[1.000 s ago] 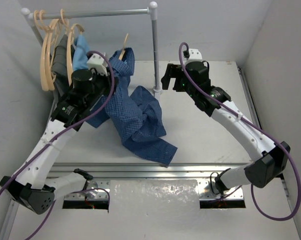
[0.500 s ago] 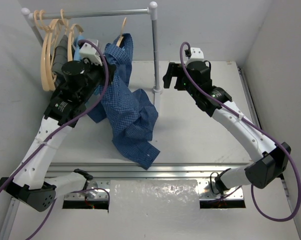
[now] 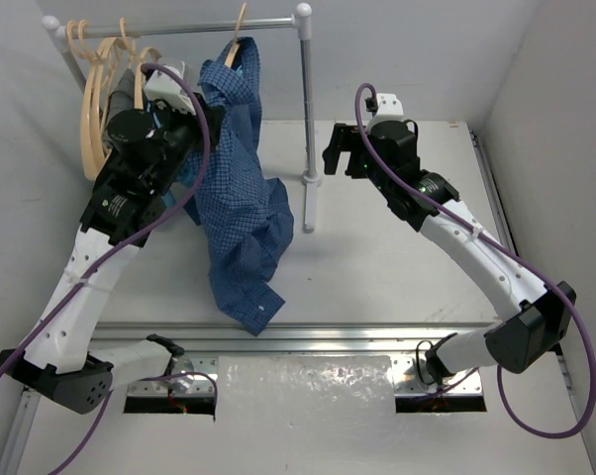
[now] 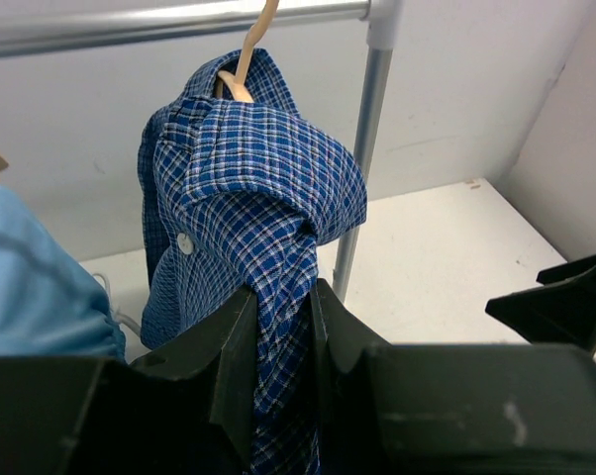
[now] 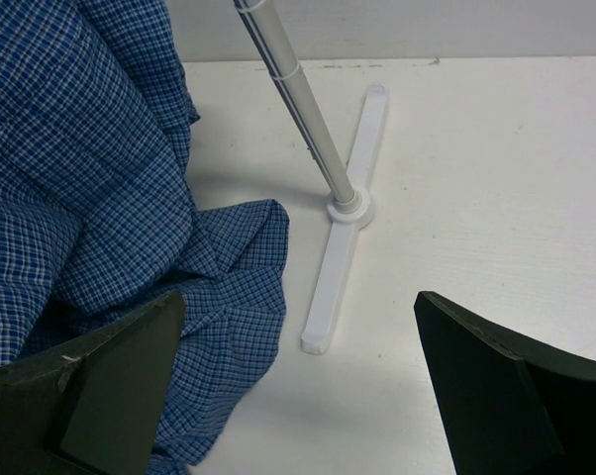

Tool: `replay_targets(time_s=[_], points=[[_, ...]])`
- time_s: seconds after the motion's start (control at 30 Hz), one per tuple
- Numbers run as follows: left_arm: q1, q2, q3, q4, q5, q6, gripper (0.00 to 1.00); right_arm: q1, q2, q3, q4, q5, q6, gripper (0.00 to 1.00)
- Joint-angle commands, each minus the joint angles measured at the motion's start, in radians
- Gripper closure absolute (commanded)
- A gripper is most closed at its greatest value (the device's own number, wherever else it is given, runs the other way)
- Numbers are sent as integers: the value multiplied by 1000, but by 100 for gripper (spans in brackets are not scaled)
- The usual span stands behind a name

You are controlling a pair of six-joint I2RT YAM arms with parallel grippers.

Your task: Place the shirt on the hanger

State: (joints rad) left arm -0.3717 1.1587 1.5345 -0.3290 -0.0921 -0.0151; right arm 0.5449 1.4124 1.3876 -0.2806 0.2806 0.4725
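The dark blue checked shirt hangs in a long bunch from the pale hanger, whose thin hook reaches up across the rack's rail; whether it rests on the rail I cannot tell. My left gripper is high beside the collar, shut on a fold of the shirt pinched between its fingers. The shirt's lower end trails to the table near the front rail. My right gripper is open to the right of the rack's post, over bare table, holding nothing, with the shirt at its left.
The rack's upright post and its white foot stand between the arms. Several empty pale hangers hang at the rail's left end with a dark grey garment and a light-blue one. Walls close in on both sides.
My left arm has lifted the shirt and hanger up and back to the rail. The shirt's lower part slid left and off most of the table. The right arm stayed still.
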Motion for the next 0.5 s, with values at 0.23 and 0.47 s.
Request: replay_targets(time_s=[0.23,0.47], points=[[8,64,78,206,-34,50,100,-7,-23,2,58,9,-34,1],[36,114,12,283,-61,23,100,-10,-56,-15,57,25,-78,1]])
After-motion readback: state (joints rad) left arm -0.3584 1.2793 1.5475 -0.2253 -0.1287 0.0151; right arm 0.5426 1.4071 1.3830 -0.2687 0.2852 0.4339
